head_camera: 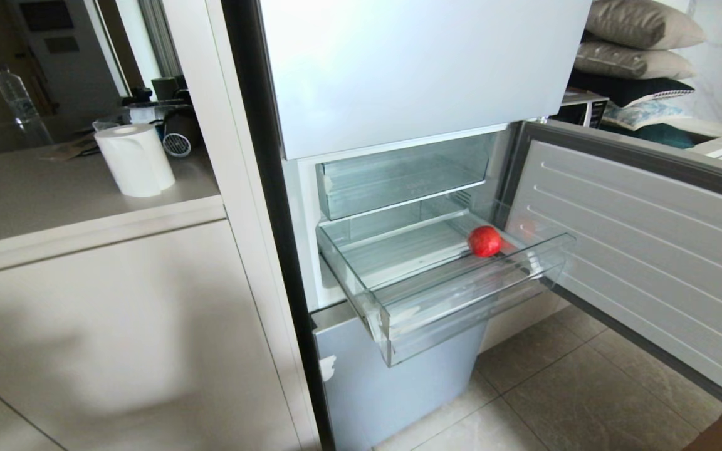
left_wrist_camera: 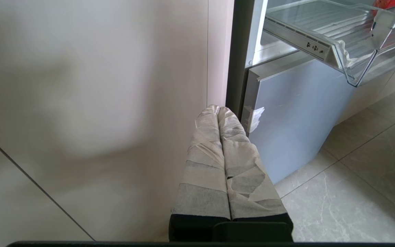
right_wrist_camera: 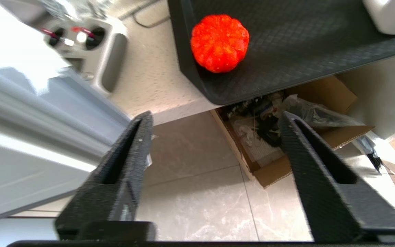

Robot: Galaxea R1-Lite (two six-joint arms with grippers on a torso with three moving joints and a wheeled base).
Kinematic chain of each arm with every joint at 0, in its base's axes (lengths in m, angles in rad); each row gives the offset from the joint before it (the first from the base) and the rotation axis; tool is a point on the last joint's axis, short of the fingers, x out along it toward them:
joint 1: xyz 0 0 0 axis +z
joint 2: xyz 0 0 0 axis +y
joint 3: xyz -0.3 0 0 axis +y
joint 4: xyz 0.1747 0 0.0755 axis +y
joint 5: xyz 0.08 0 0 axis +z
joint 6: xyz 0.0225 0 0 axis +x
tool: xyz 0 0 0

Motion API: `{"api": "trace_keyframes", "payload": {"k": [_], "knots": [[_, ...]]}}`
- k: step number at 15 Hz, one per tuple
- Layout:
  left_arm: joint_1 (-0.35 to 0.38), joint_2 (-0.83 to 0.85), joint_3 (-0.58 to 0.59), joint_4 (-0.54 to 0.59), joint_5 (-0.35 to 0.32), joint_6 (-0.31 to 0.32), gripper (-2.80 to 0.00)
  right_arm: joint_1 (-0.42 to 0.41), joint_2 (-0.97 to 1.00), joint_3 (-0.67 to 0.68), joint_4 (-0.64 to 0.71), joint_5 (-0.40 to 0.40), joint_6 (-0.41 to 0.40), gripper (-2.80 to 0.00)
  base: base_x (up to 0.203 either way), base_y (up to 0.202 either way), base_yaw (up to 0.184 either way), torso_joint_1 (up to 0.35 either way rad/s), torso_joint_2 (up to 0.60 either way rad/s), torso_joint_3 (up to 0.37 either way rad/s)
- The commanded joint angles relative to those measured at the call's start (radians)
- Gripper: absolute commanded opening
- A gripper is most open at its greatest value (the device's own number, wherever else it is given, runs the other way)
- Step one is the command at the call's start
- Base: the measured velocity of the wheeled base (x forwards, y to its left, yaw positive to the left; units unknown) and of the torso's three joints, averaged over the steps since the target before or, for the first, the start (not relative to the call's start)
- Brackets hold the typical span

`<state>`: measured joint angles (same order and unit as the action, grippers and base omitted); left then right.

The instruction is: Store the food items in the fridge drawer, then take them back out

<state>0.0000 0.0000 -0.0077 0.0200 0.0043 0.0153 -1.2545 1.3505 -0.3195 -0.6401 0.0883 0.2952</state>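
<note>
Right claw (right_wrist_camera: pixel 214 118): spread wide, holding nothing, over floor tiles.
Pumpkin-like red item (right_wrist_camera: pixel 219 43): beyond the right fingertips, on a black tray (right_wrist_camera: pixel 303 44).
Left claw (left_wrist_camera: pixel 219 109): pressed together, low beside the fridge.
Apple (head_camera: pixel 484 241): in the pulled-out drawer (head_camera: pixel 461 300), apparently apart from both claws.

Two red fruits (head_camera: pixel 484 241), one drawer (head_camera: pixel 461 300)

My right end effector (right_wrist_camera: pixel 214 118) hangs with its black fingers (right_wrist_camera: pixel 125 161) spread wide and nothing between them. Beyond them, an orange-red, pumpkin-shaped fruit (right_wrist_camera: pixel 219 43) sits on a dark tray (right_wrist_camera: pixel 297 51) on the table (right_wrist_camera: pixel 153 75), above an open cardboard box (right_wrist_camera: pixel 286 164) on the tiled floor (right_wrist_camera: pixel 190 192).
</note>
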Motion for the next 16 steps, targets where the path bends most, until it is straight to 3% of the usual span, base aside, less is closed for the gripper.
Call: {"api": "trace_keyframes", "payload": {"k": [1,6,9,16], "knots": [[0.0,0.002,0.0,0.0,0.0,0.0,-2.8,0.0,0.266,-0.029,-0.111,0.005,-0.021,0.0,0.0,0.0,0.0,0.0,0.0,0.0],[0.0,0.002,0.0,0.0,0.0,0.0,-2.8,0.014,0.562,-0.257,-0.2,0.025,-0.137,0.0,0.0,0.0,0.0,0.0,0.0,0.0],[0.0,0.002,0.0,0.0,0.0,0.0,-2.8,0.086,0.666,-0.361,-0.204,0.034,-0.163,0.0,0.0,0.0,0.0,0.0,0.0,0.0],[0.0,0.002,0.0,0.0,0.0,0.0,-2.8,0.117,0.697,-0.38,-0.205,0.021,-0.166,0.0,0.0,0.0,0.0,0.0,0.0,0.0]]}}
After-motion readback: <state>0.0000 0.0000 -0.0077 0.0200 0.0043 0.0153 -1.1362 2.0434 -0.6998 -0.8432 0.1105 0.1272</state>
